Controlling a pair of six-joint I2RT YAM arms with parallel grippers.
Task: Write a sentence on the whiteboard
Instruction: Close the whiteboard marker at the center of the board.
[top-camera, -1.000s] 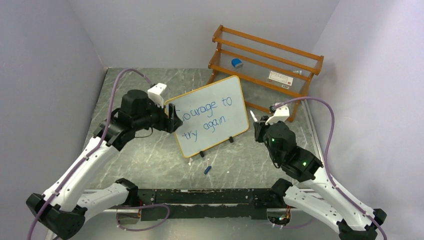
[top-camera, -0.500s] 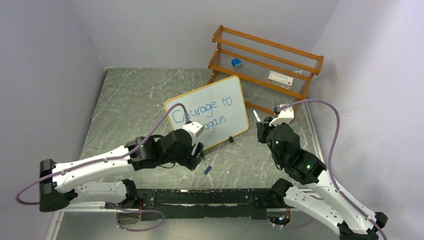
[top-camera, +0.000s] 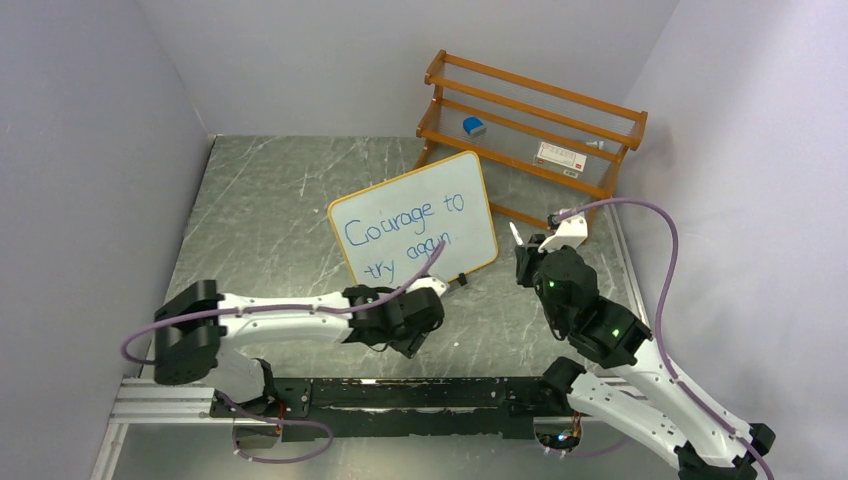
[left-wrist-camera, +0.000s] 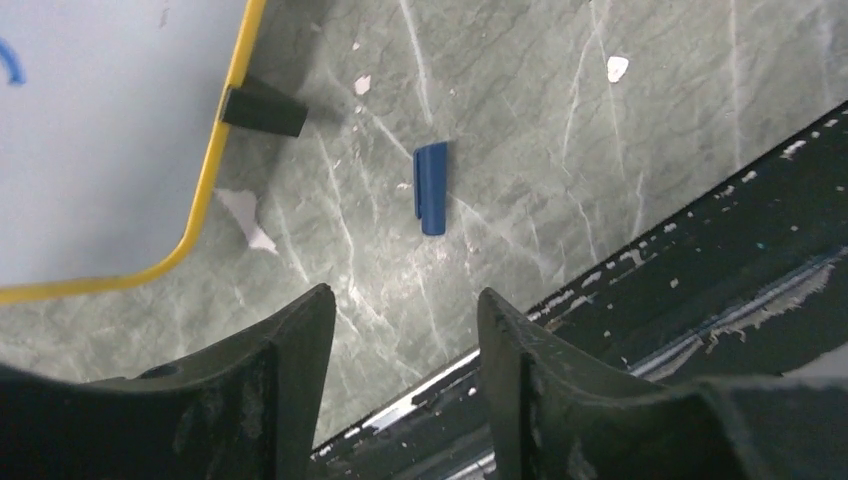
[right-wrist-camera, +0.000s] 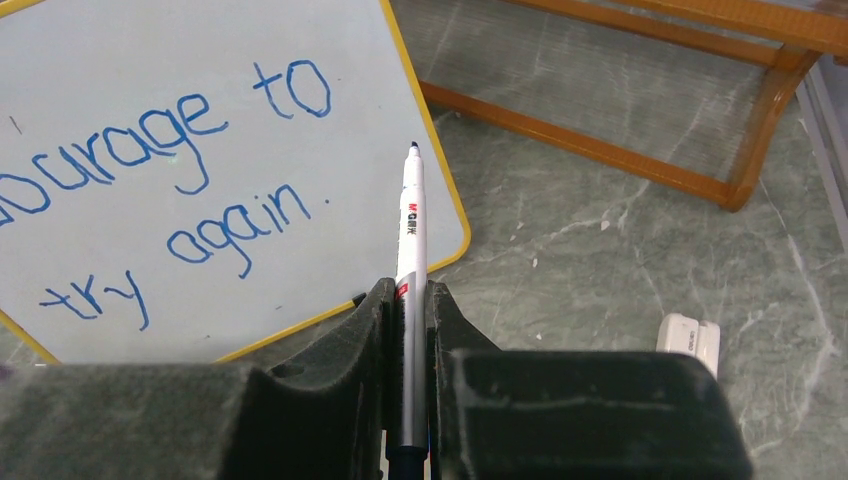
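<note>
The whiteboard (top-camera: 415, 232) leans upright on black clip feet (left-wrist-camera: 262, 108) at mid-table, its yellow-framed corner (left-wrist-camera: 205, 190) showing in the left wrist view. The sentence (right-wrist-camera: 170, 190) "Courage to try again" is in blue on two lines (top-camera: 405, 232). My right gripper (right-wrist-camera: 408, 295) is shut on a white marker (right-wrist-camera: 410, 225), tip uncapped, just off the board's right edge (top-camera: 521, 248). My left gripper (left-wrist-camera: 405, 310) is open and empty, low over the table before the board (top-camera: 412, 343). A blue cap (left-wrist-camera: 431, 187) lies just beyond its fingertips.
An orange wooden rack (top-camera: 530, 130) stands behind the board, holding a blue item (top-camera: 473, 126) and a white box (top-camera: 558, 155). A small white block (right-wrist-camera: 688, 343) lies on the table to the right. The dark base rail (left-wrist-camera: 700, 260) runs along the near edge.
My left arm swung from the board's left edge down to the front of the table, over the blue cap, its jaws narrowing. The right arm with the marker hardly moved.
</note>
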